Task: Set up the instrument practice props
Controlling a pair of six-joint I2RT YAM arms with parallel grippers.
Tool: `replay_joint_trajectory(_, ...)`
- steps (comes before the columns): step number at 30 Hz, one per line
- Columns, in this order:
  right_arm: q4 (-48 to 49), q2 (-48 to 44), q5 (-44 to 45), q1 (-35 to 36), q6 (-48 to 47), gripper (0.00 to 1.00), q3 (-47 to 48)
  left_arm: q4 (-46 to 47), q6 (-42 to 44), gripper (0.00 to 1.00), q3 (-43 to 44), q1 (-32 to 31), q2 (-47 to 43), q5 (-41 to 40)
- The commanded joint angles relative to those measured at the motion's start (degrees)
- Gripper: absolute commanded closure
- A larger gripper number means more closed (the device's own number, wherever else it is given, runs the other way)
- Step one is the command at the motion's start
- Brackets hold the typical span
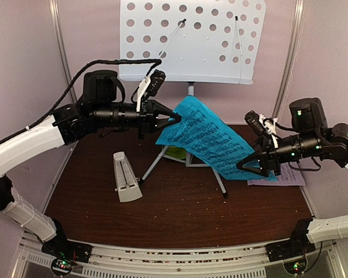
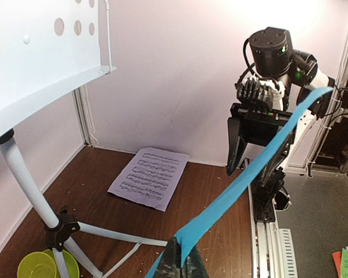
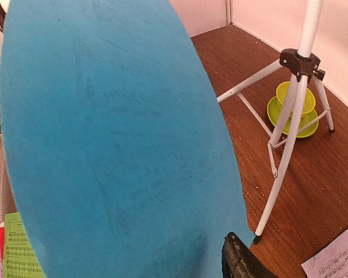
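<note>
The blue music sheet (image 1: 211, 139) hangs in the air, stretched between both grippers in front of the music stand (image 1: 191, 40). My left gripper (image 1: 175, 119) is shut on the middle of its left edge, and the left wrist view shows the edge (image 2: 243, 185) pinched between the jaws (image 2: 182, 260). My right gripper (image 1: 243, 165) stands open around the lower right end. One finger (image 3: 238, 260) shows beside the sheet (image 3: 116, 145); the other is hidden behind it. The pink sheet (image 1: 284, 175) lies flat under the right gripper. The cream metronome (image 1: 126, 176) stands at the left.
The stand's white tripod legs (image 1: 156, 159) spread over the middle of the brown table (image 1: 180, 214). A lime-green bowl (image 3: 296, 98) on its saucer sits between the legs, mostly hidden by the blue sheet from above. Pale walls close in the back and both sides.
</note>
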Motion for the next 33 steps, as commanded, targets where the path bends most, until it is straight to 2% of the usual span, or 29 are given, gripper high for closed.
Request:
replay_joint_trajectory(1,1.25,-3.17,5.31,-1.19,0.36,0.53,-1.28,5.74,-3.80,1.00,-2.22,1.13,-1.84,4.16)
replay_joint_trajectory(8,1.86,-5.63,9.46,-1.91,1.26,0.75,-2.21,7.36,-5.36,1.00,-3.56,1.79,-2.43,5.32)
replay_joint_trajectory(17,-0.46,-7.50,10.56,-2.11,0.95,0.79,-2.94,9.21,-6.58,1.00,-7.61,3.53,-5.36,5.06)
replay_joint_trajectory(20,-0.36,-7.66,10.77,-2.17,1.14,0.86,-2.93,9.35,-6.92,1.00,-8.32,3.58,-5.90,5.18)
replay_joint_trajectory(23,0.22,-7.28,10.37,-2.17,1.74,1.00,-2.11,9.65,-6.98,1.00,-9.37,3.58,-6.44,4.35)
replay_joint_trajectory(24,0.48,-7.12,10.15,-2.17,1.86,1.00,-1.89,9.12,-6.69,1.00,-9.53,3.59,-6.57,3.66)
replay_joint_trajectory(25,0.64,-6.82,9.74,-2.15,1.92,1.00,-1.45,7.80,-6.23,0.97,-9.39,3.54,-6.59,1.74)
replay_joint_trajectory(27,-0.34,-5.69,9.08,-2.15,1.53,1.00,-0.02,0.88,-3.34,0.68,-6.83,3.58,-5.83,-4.53)
replay_joint_trajectory(29,-3.66,-3.52,9.16,-2.16,0.34,1.00,1.73,-8.29,0.98,0.49,-2.13,3.59,-4.76,-9.33)
replay_joint_trajectory(33,-10.87,0.81,7.98,-2.09,-2.00,1.00,4.18,-16.78,7.50,0.30,1.97,3.30,-5.59,-15.21)
